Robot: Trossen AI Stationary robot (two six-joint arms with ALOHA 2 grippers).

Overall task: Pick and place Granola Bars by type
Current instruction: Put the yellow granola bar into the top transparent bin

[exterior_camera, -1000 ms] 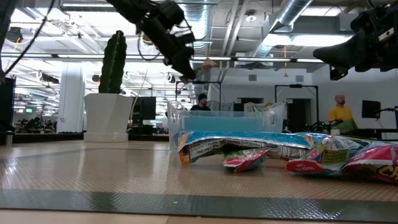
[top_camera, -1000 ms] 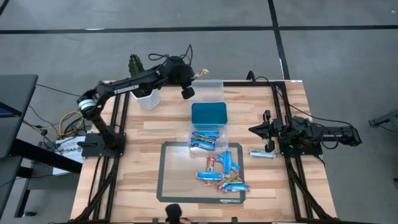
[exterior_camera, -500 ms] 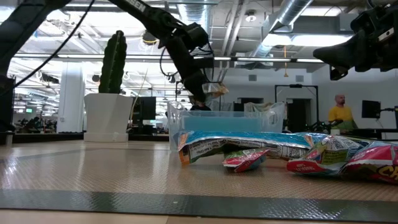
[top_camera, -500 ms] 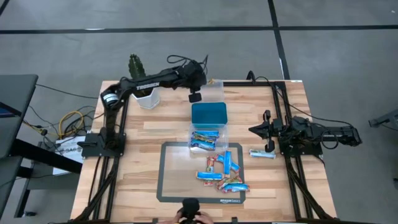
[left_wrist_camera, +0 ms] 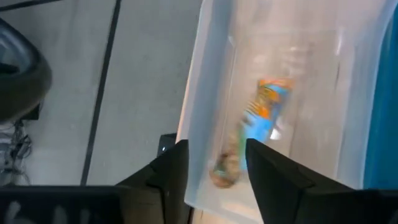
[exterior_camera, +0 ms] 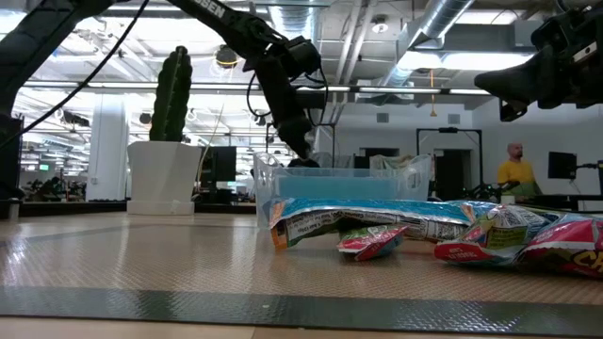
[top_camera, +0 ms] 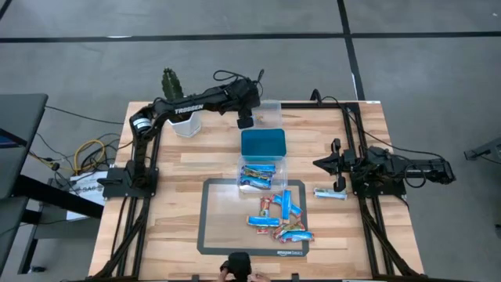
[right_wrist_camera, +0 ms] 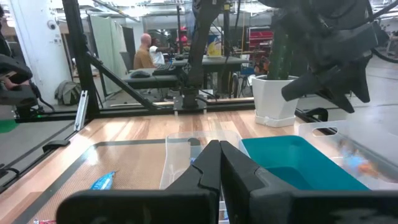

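1 bar [left_wrist_camera: 264, 118] inside far clear tub [left_wrist_camera: 208, 74]

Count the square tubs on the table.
3, in a column: a clear far tub at the table's far edge, by the left tool; a teal tub in the middle; a clear near tub holding granola bars, next to the mat.

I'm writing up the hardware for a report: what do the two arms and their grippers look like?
Both are slim, dark, jointed arms. The left arm carries white lettering along one link and a pale ring at a joint. Each gripper, left and right, ends in two flat dark fingers. Black cables trail from both arms.
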